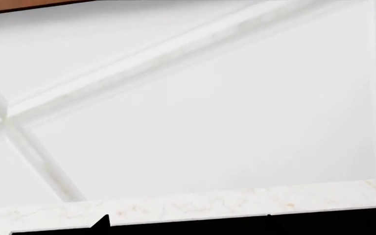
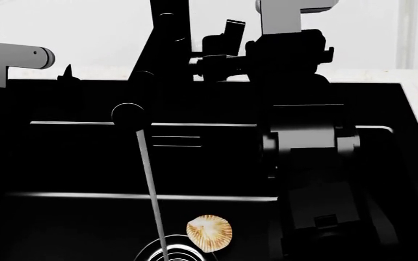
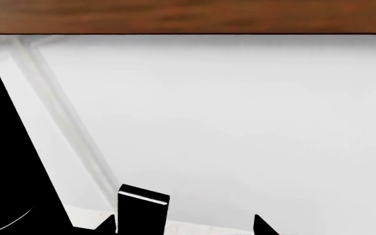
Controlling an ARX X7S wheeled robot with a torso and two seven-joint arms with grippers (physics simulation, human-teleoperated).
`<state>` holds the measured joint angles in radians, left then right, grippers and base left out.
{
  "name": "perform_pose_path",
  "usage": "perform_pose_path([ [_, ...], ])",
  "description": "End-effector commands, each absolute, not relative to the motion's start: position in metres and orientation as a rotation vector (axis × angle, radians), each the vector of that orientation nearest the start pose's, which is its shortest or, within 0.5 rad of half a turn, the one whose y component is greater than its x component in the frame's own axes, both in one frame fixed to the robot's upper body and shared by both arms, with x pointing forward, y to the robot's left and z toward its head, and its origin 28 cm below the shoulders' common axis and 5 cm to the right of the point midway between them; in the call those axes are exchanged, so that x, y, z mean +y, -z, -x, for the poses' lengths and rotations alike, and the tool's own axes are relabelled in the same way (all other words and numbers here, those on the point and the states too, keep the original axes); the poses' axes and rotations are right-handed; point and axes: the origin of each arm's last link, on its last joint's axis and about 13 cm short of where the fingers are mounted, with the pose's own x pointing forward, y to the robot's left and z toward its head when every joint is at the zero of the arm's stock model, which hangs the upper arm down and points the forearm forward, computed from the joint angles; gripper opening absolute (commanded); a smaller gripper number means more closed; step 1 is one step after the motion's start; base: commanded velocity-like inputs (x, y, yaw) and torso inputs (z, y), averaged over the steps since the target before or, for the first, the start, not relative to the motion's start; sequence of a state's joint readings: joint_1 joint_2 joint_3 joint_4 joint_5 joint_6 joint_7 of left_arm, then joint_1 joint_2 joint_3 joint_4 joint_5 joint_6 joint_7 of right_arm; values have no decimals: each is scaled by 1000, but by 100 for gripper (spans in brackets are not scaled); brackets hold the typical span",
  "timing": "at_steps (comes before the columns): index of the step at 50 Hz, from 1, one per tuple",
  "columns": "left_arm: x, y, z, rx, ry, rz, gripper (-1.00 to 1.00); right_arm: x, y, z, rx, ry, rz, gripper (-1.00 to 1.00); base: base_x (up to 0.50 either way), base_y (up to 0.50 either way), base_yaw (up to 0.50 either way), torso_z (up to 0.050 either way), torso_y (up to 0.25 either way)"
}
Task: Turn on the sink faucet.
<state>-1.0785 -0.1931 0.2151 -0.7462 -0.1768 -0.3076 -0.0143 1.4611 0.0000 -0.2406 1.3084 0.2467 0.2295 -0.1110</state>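
Note:
The matte black sink faucet point(image 2: 167, 43) stands behind the black sink point(image 2: 63, 163). Its spout slants down to a round nozzle point(image 2: 128, 115). A thin stream of water point(image 2: 151, 179) runs from the nozzle to the ringed drain point(image 2: 167, 251). My right gripper point(image 2: 220, 61) is at the faucet's small side lever point(image 2: 232, 32). In the right wrist view the gripper point(image 3: 184, 226) is open, with the lever point(image 3: 142, 208) between its tips, close to one of them, and the faucet post point(image 3: 2, 166) beside it. My left gripper point(image 2: 65, 76) hovers at the sink's back left edge, open and empty.
A pale ribbed shell point(image 2: 209, 232) lies in the basin by the drain. My right arm point(image 2: 307, 152) reaches over the basin's right half. The left wrist view shows the marble-look counter point(image 1: 207, 203), the sink's black edge point(image 1: 318, 224) and the white tiled wall point(image 1: 207, 112).

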Motion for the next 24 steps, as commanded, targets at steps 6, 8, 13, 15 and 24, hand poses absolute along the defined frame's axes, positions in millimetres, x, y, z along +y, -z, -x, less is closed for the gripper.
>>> perform_pose_path([
  [6,252,-180,-407,0,-24,-110,100,-100,-232,-438,60,-59,-43,100,0,0,0,0,0],
  [8,251,-180,-407,0,-25,-111,100,-102,-230,-438,67,-42,-39,100,0,0,0,0,0],
  [13,251,-181,-407,-2,-26,-110,100,-106,-227,-437,74,-34,-45,100,0,0,0,0,0],
  [15,251,-180,-407,-2,-25,-110,100,-106,-229,-437,71,-32,-40,100,0,0,0,0,0],
  [24,249,-184,-405,-9,-20,-107,100,-107,-231,-438,47,-50,6,100,0,0,0,0,0],
])
